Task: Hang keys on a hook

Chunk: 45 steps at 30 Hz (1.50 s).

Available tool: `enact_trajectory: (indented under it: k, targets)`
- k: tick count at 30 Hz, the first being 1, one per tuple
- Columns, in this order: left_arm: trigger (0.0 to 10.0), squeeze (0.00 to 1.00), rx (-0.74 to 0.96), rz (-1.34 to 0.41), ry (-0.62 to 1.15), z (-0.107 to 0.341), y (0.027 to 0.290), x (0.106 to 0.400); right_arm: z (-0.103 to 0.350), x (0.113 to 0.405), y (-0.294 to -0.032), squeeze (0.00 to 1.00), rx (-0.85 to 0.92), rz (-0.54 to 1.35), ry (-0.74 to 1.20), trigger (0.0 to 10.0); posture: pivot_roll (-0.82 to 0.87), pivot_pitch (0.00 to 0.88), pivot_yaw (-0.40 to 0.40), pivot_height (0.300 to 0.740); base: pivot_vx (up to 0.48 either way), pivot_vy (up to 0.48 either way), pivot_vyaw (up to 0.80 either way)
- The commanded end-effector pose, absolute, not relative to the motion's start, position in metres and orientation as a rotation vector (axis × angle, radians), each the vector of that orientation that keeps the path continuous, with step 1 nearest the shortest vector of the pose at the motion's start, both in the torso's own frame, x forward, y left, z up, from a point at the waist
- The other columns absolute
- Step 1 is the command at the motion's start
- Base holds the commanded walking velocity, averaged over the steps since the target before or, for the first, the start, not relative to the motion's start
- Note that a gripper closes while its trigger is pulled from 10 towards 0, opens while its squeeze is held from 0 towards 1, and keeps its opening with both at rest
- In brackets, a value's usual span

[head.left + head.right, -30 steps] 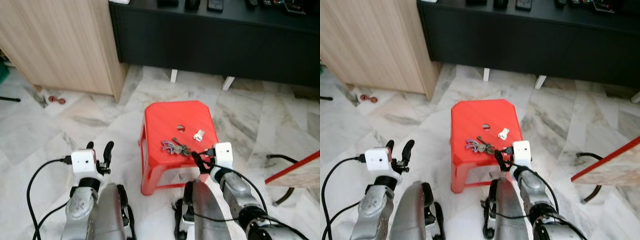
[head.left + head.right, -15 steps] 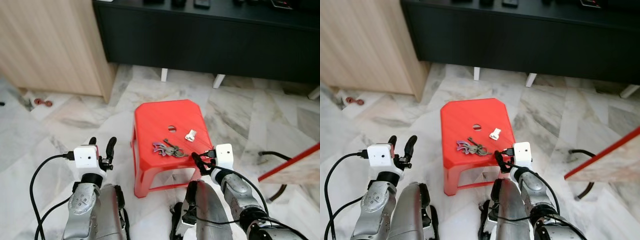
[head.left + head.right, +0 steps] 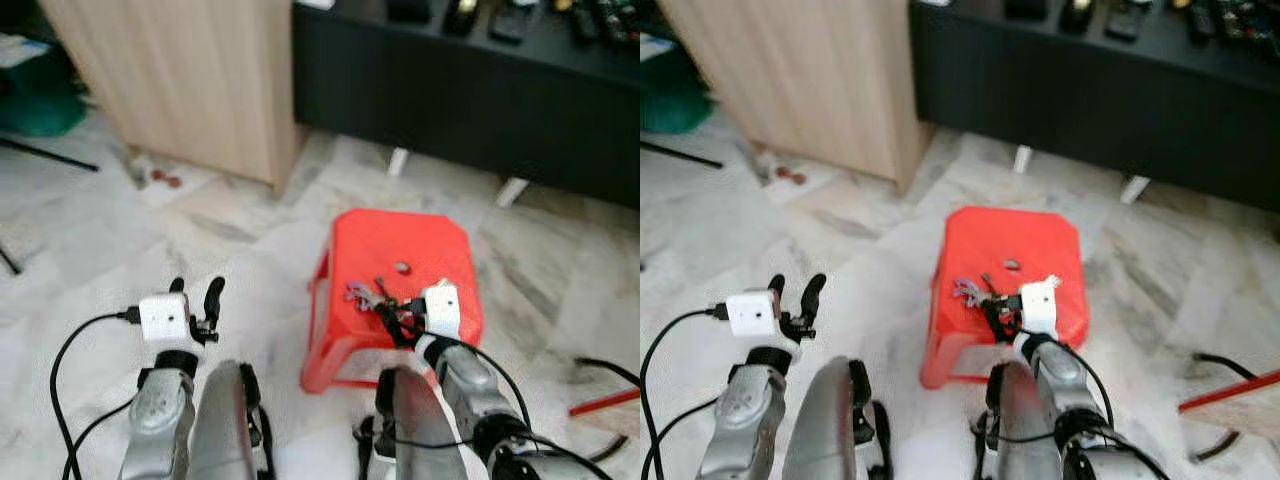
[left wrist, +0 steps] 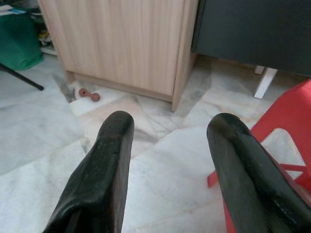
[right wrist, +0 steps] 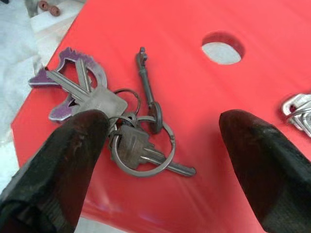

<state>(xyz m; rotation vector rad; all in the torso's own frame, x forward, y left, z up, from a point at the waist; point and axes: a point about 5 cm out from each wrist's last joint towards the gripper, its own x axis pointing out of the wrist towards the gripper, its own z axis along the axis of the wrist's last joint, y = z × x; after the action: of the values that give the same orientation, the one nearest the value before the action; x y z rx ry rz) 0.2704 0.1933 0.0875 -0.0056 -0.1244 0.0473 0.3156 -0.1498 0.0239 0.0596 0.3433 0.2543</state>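
Right gripper (image 5: 160,160): now low over the red stool (image 3: 430,250), closer to the keys (image 5: 121,126) than half a second ago, when it hung at the stool's front edge; fingers spread wide to either side of the bunch, gripping nothing, one finger (image 5: 63,150) overlapping the purple fob end. Keys: flat on the stool top near its front left part, rings and blades fanned, one dark slim key pointing toward the round hole (image 5: 222,48). Small silver item (image 5: 300,109) beside the bunch, cut off at the frame edge, kind unclear. Left gripper (image 4: 167,160): held out over the marble floor (image 4: 43,131) beside the stool, fingers parted, empty, not engaged. Reading of the change: approach complete or nearly so, closing on the bunch the likely next step; hanging not begun. Head views blurred and swung toward the wooden cabinet (image 3: 200,80) and black sideboard (image 3: 470,90), a camera shift. Contact between fingers and keys not determinable.
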Motion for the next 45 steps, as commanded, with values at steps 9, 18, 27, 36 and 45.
enact_trajectory:
  k: [9, 18, 27, 36, 45]
  targets:
    - [10.0, 0.00, -0.014, 0.023, -0.122, 0.084, 0.188, 0.268, 0.027, 0.315, -0.162, 0.00, 0.115, 0.185, 0.283, 10.0, 0.03, 0.264, -0.086, 0.591, 0.000, 0.000, 0.00]
    - [10.0, 0.00, -0.022, 0.010, -0.126, 0.085, 0.186, 0.269, 0.043, 0.325, -0.165, 0.00, 0.146, 0.168, 0.187, 10.0, 0.02, 0.260, -0.085, 0.591, 0.000, 0.000, 0.00]
    - [10.0, 0.00, -0.021, 0.010, -0.121, 0.084, 0.186, 0.269, 0.033, 0.319, -0.163, 0.00, 0.122, 0.187, 0.248, 10.0, 0.02, 0.263, -0.085, 0.591, 0.236, 0.000, 0.00]
    - [10.0, 0.00, -0.020, 0.007, -0.115, 0.082, 0.185, 0.269, 0.029, 0.316, -0.163, 0.00, 0.122, 0.182, 0.261, 10.0, 0.02, 0.265, -0.083, 0.591, 0.280, 0.000, 0.00]
    - [10.0, 0.00, -0.017, 0.000, -0.107, 0.081, 0.184, 0.268, 0.029, 0.315, -0.163, 0.00, 0.122, 0.183, 0.265, 10.0, 0.02, 0.270, -0.085, 0.591, 0.250, 0.000, 0.00]
